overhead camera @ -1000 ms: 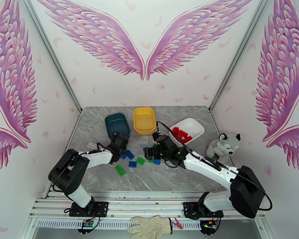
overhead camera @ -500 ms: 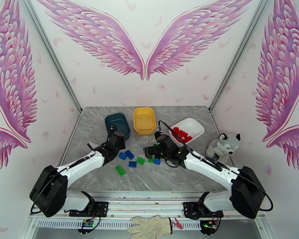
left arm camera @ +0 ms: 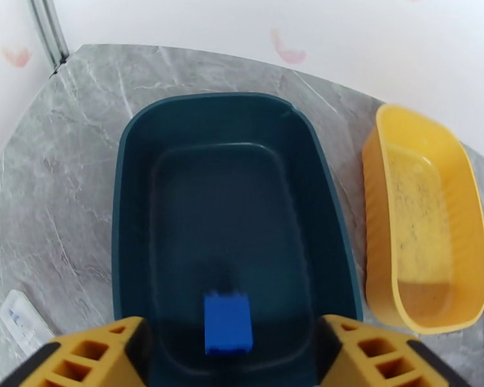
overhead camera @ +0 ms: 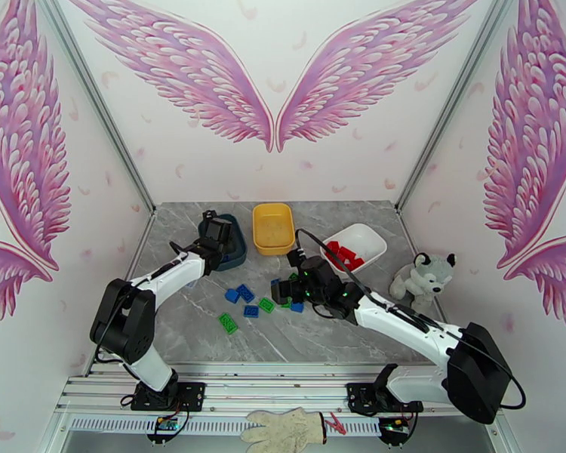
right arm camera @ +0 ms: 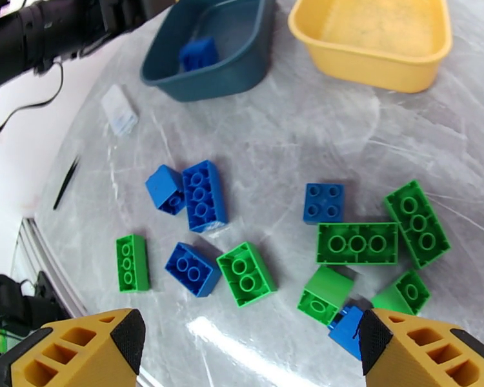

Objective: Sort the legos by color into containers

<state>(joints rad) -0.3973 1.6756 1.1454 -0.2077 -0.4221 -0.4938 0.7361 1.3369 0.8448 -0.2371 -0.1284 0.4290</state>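
- The left gripper [left arm camera: 232, 364] hangs over the near end of the dark teal tub [left arm camera: 121, 188]. Its fingers stand wide apart and grasp nothing.
- One blue brick [left arm camera: 227, 322] is inside this tub at its near end, free of both fingers. I judge this brick as just delivered.
- The white tub [overhead camera: 375, 236] on the right holds a group of red bricks [overhead camera: 344, 254], and I see no red brick loose on the table [overhead camera: 200, 334]. The red colour looks finished.
- The yellow tub [overhead camera: 274, 208] in the middle holds no brick as far as I can see, so the green colour is probably not begun.
- On the table between the two arms there are loose blue bricks [right arm camera: 204, 195] and loose green bricks [right arm camera: 357, 243], about five and six. Most of the sorting is left.
- The right gripper [right arm camera: 252, 351] hovers low above the right part of this group. Its fingers are also spread and empty.
- One second ago the left gripper was down near the loose blue bricks, beside the near corner of the teal tub. Since then the arm has stretched forward and the gripper has come above the tub and released.
- The right arm has almost the same pose as before, and the three tubs have not shifted.
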